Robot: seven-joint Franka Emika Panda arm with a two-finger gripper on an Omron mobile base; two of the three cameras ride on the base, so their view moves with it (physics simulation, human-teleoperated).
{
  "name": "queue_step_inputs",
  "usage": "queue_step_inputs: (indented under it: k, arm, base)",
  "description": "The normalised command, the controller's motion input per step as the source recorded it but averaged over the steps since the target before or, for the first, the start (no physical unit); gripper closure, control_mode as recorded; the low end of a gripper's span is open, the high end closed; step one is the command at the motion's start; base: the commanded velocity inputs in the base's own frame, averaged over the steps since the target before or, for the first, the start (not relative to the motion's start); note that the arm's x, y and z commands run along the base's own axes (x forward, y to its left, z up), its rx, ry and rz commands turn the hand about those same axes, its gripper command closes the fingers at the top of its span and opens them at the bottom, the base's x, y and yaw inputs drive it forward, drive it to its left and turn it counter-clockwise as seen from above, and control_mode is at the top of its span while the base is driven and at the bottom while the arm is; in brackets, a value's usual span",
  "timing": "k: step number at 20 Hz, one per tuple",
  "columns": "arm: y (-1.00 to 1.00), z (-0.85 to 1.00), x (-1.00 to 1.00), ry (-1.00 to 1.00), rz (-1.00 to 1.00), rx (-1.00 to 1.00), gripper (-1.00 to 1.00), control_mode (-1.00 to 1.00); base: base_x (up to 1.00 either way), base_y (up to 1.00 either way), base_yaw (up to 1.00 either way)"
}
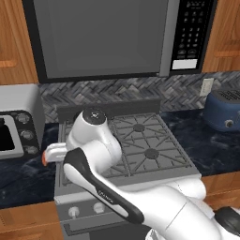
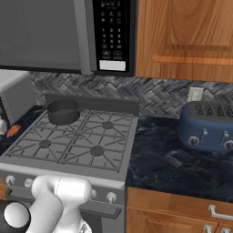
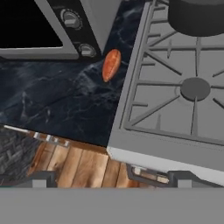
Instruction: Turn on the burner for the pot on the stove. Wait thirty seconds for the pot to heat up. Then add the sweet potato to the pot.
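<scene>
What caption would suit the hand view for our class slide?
Open gripper above the stove's front-left corner, sweet potato on dark counter beside toaster oven, pot behind.

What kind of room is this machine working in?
A home kitchen, though a computer-rendered one. There is a gas stove with a small pot on its back-left burner, a microwave mounted above it, and a blue toaster on the dark stone counter beside wooden cabinets.

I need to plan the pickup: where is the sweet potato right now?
The sweet potato lies on the dark counter just left of the stove, beside the toaster oven; the right base view shows it at the far left.
</scene>
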Motion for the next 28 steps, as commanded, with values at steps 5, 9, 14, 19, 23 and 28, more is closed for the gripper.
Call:
queue_step_inputs:
  k: [5,9,14,19,23,28]
  arm:
    - [0.12,-0.20,0.18,0.00,0.00,-0.03,-1.00,-1.00]
    - [0.02,-0.16,0.21,0.00,0.00,-0.07,-1.00,-1.00]
    - [0.00,-0.15,0.29,0.01,0.00,-0.03,-1.00,-1.00]
    - [0.02,-0.21,0.39,0.01,0.00,0.00,-1.00,-1.00]
    - [0.04,-0.23,0.39,0.00,0.00,0.00,-1.00,-1.00]
    - [0.10,-0.22,0.38,0.00,0.00,0.03,-1.00,-1.00]
  base:
    - [0.00,0.00,0.00]
    - [0.00,0.00,0.00]
    - [0.00,0.00,0.00]
    - [0.00,0.00,0.00]
    - [0.00,0.00,0.00]
    - [0.00,0.00,0.00]
